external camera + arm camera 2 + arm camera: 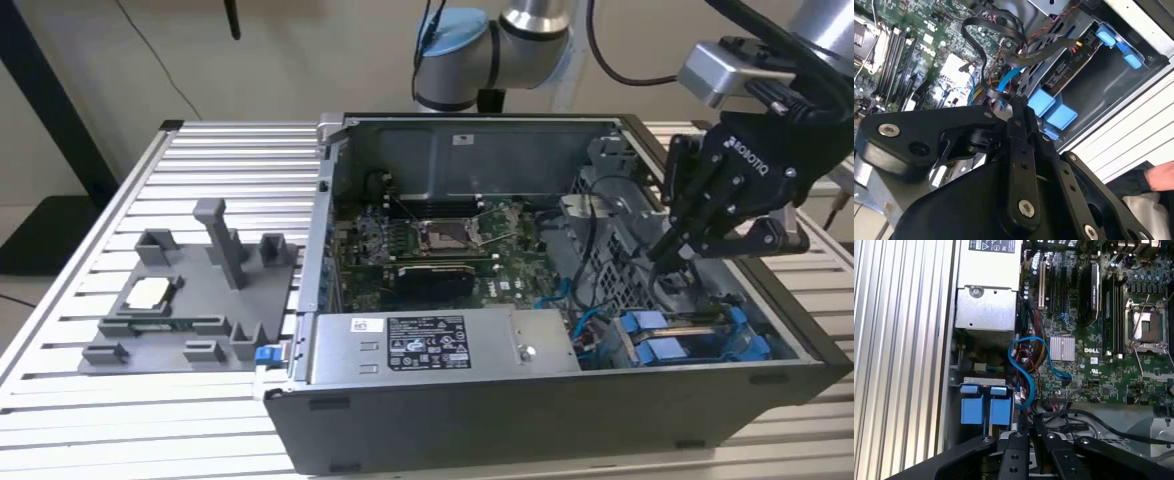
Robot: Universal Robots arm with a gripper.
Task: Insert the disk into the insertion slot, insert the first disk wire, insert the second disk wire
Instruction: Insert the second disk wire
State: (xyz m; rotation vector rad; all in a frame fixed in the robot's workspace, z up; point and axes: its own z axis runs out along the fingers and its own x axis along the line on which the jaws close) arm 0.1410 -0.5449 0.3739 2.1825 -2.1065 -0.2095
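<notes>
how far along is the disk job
Looks done: the blue-framed disk sits in the insertion slot. In hand: the tool is down among the cables beside it. Left: both wire steps, as far as I can tell; no plugged connection shows.

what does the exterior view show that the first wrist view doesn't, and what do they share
Exterior view alone: the grey plastic fixture tray on the ribbed aluminium table, beside the open grey metal computer case, and the whole black claw lowered into the case's drive corner.

First wrist view alone: a looped blue flat cable and a small finned silver heatsink.

Both: the green motherboard, the silver power supply box and the bright blue plastic drive tabs.
</notes>
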